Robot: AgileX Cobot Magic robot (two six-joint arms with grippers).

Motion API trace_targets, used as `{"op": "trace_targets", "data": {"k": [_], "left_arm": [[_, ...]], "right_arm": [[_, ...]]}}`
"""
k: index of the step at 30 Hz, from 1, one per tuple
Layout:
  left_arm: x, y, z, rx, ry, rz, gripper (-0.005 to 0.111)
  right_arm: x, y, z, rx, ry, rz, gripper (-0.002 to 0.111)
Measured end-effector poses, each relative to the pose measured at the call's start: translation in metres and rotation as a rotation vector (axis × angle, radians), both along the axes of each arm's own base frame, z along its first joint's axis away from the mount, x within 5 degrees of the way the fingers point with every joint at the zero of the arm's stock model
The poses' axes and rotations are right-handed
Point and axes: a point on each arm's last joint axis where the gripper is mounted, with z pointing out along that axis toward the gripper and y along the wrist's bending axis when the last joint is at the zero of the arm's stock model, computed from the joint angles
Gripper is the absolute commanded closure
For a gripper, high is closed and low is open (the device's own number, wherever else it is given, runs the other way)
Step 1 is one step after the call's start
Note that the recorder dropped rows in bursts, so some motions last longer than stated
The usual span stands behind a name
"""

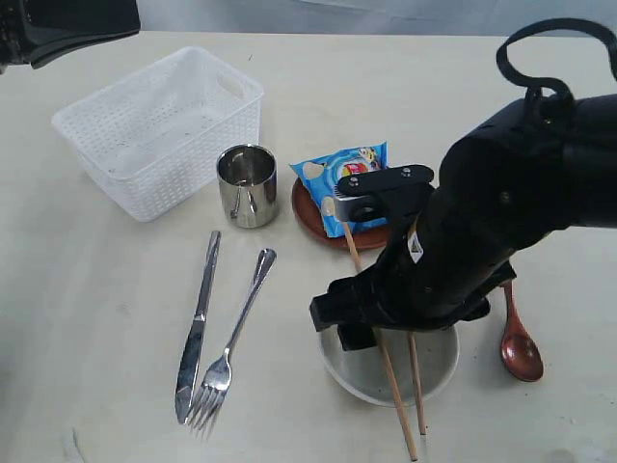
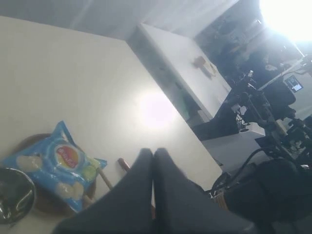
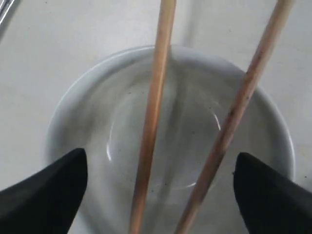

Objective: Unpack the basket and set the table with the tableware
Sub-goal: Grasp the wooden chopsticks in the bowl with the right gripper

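The white lattice basket [image 1: 159, 130] stands empty at the back left of the cream table [image 1: 96, 289]. In front of it are the steel cup [image 1: 247, 185], the knife [image 1: 198, 328] and the fork [image 1: 231, 342]. The blue chips bag [image 1: 342, 169] lies on the reddish-brown plate [image 1: 310, 220]. The wooden chopsticks [image 1: 397, 410] lie across the pale bowl [image 1: 439, 371], and the dark spoon [image 1: 519, 345] is to its right. My right gripper [image 3: 158, 195] hangs open over the bowl [image 3: 87, 97], with both chopsticks [image 3: 153, 112] between its fingers, untouched. My left gripper [image 2: 153, 155] is shut and empty, raised at the far left.
The left arm [image 1: 67, 24] shows only as a dark shape at the top left corner. The bulky right arm [image 1: 501, 193] covers much of the bowl and the plate's right side. The left wrist view shows the chips bag [image 2: 53, 165] and the cup [image 2: 14, 195].
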Motion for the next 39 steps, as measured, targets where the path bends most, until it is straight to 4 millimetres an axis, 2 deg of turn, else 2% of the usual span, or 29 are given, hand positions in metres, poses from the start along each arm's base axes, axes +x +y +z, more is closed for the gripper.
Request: {"op": "trace_targets", "data": {"k": [4,16,24,33,34,36,39], "left_arm": [[0.0000,0.0000,0.0000,0.000,0.000,0.000,0.107],[0.0000,0.0000,0.0000,0.002,-0.004,-0.001,0.107],[0.0000,0.0000,0.0000,0.002,-0.004,-0.001,0.107],[0.0000,0.0000,0.0000,0.002,-0.006,-0.001,0.107],[0.0000,0.0000,0.0000,0.002,-0.006,-0.001,0.107],[0.0000,0.0000,0.0000,0.002,-0.006,-0.001,0.107],[0.0000,0.0000,0.0000,0.002,-0.006,-0.001,0.107]], "right_arm": [[0.0013,0.0013,-0.0015,0.006,-0.007,-0.001,0.047],[0.0014,0.0014,-0.0025,0.004,-0.003,-0.008,0.052],[0.0014,0.0014,-0.0025,0.004,-0.003,-0.009,0.070],[0.0000,0.0002,-0.0028,-0.010,0.013,-0.009,0.071],[-0.0003,0.0001,-0.0028,-0.011,0.016,-0.010,0.072],[-0.0004,0.0000,-0.0029,-0.012,0.018,-0.016,0.083],[-0.0004,0.0000,-0.0029,-0.011,0.019,-0.020,0.089]]}}
